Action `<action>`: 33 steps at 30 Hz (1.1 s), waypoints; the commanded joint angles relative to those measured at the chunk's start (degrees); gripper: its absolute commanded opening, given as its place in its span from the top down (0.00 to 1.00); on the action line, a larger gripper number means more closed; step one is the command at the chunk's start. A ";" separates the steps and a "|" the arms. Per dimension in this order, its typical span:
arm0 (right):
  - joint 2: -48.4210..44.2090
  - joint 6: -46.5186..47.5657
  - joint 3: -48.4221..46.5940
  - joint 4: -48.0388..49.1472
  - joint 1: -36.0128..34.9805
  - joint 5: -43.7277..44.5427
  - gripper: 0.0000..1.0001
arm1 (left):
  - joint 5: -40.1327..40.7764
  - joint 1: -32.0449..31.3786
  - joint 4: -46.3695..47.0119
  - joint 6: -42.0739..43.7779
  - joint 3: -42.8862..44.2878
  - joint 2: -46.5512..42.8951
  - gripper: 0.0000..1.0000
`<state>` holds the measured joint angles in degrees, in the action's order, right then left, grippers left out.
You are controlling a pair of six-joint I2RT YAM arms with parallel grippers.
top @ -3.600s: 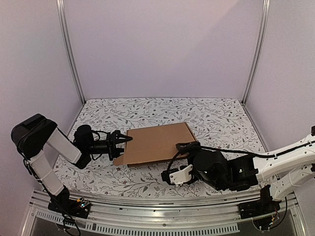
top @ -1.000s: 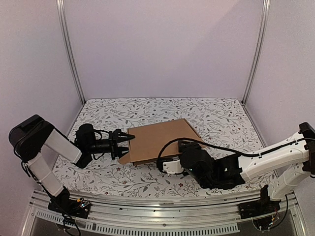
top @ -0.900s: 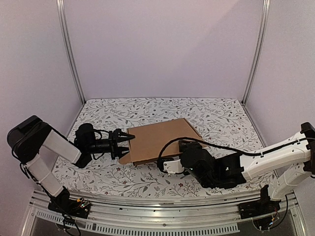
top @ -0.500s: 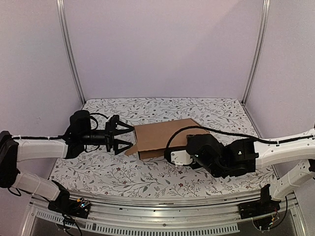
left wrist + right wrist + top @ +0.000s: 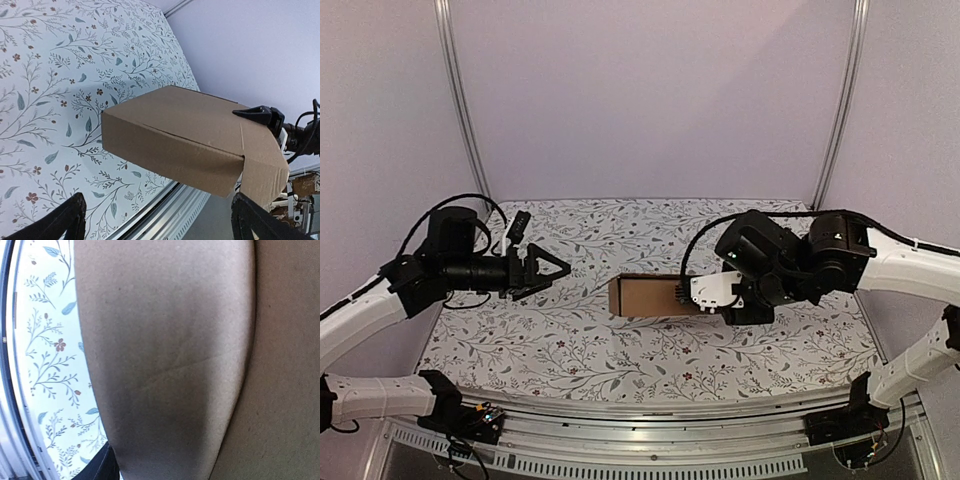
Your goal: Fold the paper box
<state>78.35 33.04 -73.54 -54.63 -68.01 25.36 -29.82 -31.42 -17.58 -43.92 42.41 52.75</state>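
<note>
The paper box [image 5: 645, 295], a shallow brown cardboard carton, hangs above the floral table and shows its long side edge-on to the top view. My right gripper [image 5: 685, 292] is shut on its right end. In the right wrist view the cardboard [image 5: 200, 355] fills almost everything, and only one dark finger [image 5: 102, 467] shows at the bottom. My left gripper [image 5: 545, 272] is wide open, empty, and a short way left of the box. The left wrist view looks between its open fingers [image 5: 65, 225] at the box [image 5: 185, 132], with a loose flap [image 5: 262, 172] at its right corner.
The table [image 5: 570, 340] has a white floral cover and is walled by plain lilac panels with metal corner posts [image 5: 460, 100]. A metal rail [image 5: 640, 440] runs along the near edge by both arm bases. The right arm's black cable [image 5: 710, 235] arcs above the box.
The left gripper opened, let go of the box's left edge and drew back to the left and upward. The right arm took over the box above the table and turned it edge-on.
</note>
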 commanded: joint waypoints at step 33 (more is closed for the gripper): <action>31.72 -1.01 -30.65 -25.59 10.87 -26.66 0.50 | 33.89 -23.16 -3.85 13.09 3.03 2.75 0.08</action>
<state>105.75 31.33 -104.79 -79.79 -57.95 1.54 3.27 -53.65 -22.87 -32.25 42.33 55.83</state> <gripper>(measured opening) 0.535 0.953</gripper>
